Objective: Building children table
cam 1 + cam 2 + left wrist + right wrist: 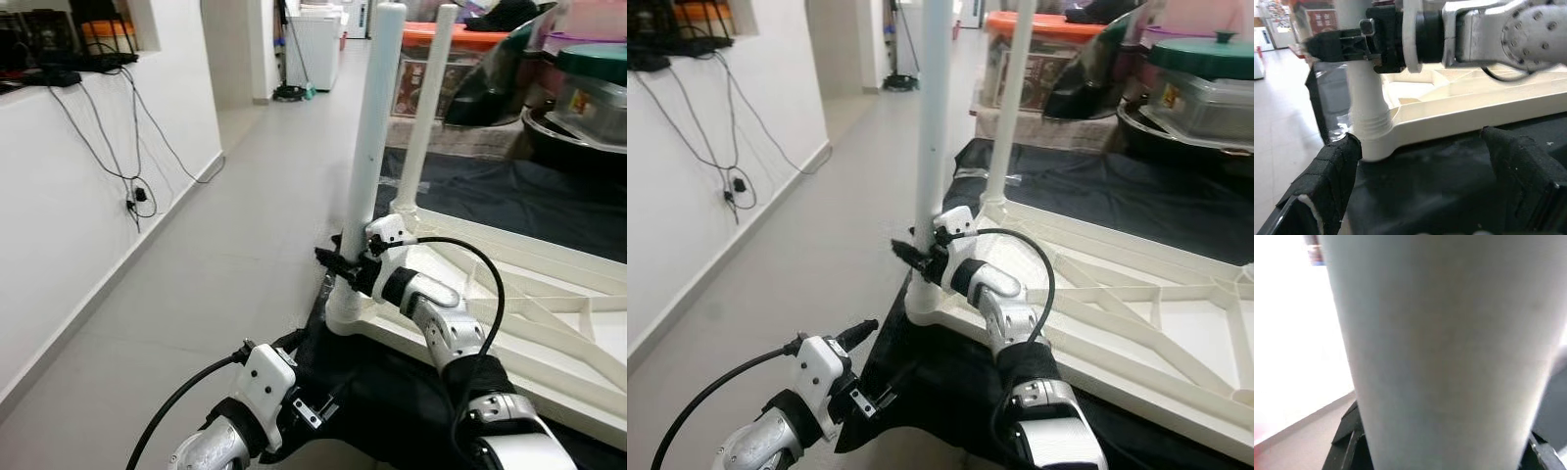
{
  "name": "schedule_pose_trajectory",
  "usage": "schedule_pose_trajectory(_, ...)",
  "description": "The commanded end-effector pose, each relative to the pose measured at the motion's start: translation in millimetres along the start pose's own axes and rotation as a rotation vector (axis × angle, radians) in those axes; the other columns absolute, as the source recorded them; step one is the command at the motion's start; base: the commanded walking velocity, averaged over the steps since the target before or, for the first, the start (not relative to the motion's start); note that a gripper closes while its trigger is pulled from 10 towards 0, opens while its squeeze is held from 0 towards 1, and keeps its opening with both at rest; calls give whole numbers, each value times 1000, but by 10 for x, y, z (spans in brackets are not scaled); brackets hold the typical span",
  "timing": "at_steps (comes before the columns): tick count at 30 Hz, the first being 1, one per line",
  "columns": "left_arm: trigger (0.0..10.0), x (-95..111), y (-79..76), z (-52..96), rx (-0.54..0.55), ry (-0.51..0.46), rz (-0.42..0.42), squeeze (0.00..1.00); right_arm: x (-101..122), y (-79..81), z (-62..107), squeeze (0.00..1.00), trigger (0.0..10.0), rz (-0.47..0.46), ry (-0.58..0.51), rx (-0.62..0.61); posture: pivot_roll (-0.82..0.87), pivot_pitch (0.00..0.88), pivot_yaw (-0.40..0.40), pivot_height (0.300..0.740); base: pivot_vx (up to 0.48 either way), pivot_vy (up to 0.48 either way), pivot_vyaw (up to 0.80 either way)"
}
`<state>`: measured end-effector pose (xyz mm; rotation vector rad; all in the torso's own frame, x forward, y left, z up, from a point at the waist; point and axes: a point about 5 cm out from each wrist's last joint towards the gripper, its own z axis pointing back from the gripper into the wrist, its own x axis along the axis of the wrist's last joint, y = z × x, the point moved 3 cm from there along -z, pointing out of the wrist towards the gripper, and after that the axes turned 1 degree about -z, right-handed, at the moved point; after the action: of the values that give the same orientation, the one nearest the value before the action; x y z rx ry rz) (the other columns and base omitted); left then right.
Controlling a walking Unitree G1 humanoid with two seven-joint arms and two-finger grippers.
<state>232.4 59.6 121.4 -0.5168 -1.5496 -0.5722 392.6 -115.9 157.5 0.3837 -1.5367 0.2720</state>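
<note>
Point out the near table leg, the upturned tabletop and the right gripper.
near table leg [376,117], left eye view, mid shaft.
upturned tabletop [1136,294], right eye view, underside rib.
right gripper [338,264], left eye view, jaws around the leg's base.

Black cloth [549,201] spread on grey tiled floor [235,245]. White table top [1136,313] lies upside down on cloth. Two white legs [377,117] stand up from its corners. Boxes and pots [1195,83] beyond cloth's far edge.
</note>
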Motion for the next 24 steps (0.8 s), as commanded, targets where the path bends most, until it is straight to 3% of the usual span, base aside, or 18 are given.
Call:
schedule_pose_trajectory(1,10000,-19,10,18,-1,9,6,0,-126,-355,218,0,0,-55,22,-333,83,0,-32,740,0,0,0)
schedule_pose_trajectory(2,10000,-18,14,16,-1,9,5,0,-177,-429,392,0,0,-83,17,-534,88,0,-31,740,0,0,0)
schedule_pose_trajectory(4,10000,-18,14,16,-1,9,5,0,-177,-429,392,0,0,-83,17,-534,88,0,-31,740,0,0,0)
schedule_pose_trajectory(5,10000,-15,18,14,1,9,3,0,-241,-434,612,0,0,-139,13,-745,89,2,-32,740,0,0,0)
schedule_pose_trajectory(10,10000,-13,20,13,3,8,2,0,-260,-345,638,0,0,-182,13,-784,89,1,-33,740,0,0,0)
schedule_pose_trajectory(11,10000,-12,21,12,3,8,2,0,-267,-236,567,0,0,-232,3,-748,85,2,-31,740,0,0,0)
schedule_pose_trajectory(12,10000,-12,21,10,3,9,2,0,-261,-148,495,0,10000,-228,6,-695,86,4,-32,740,0,0,0)
schedule_pose_trajectory(14,10000,-11,21,8,2,9,3,0,-237,-52,440,0,10000,-226,-11,-641,87,6,-33,740,0,0,0)
schedule_pose_trajectory(15,10000,-12,20,6,3,9,4,0,-219,28,403,1000,10000,-212,-31,-583,88,5,-33,740,0,0,0)
schedule_pose_trajectory(19,10000,-12,19,4,3,10,4,0,-203,75,400,1000,10000,-197,-40,-559,87,6,-34,740,0,0,0)
schedule_pose_trajectory(20,10000,-14,19,1,3,10,6,0,-182,115,379,294,10000,-208,-68,-488,85,7,-33,740,0,0,0)
schedule_pose_trajectory(21,10000,-15,18,-1,3,10,8,0,-170,134,368,294,10000,-215,-85,-442,83,7,-33,740,0,0,0)
schedule_pose_trajectory(22,10000,-16,18,-2,3,10,9,0,-156,147,370,0,10000,-222,-90,-422,83,7,-33,740,0,0,0)
schedule_pose_trajectory(23,10000,-16,16,-6,2,10,10,0,-135,150,348,0,10000,-232,-99,-341,79,6,-32,740,0,0,0)
schedule_pose_trajectory(24,10000,-16,16,-6,2,10,10,0,-135,150,348,0,10000,-232,-99,-341,79,6,-32,740,0,0,0)
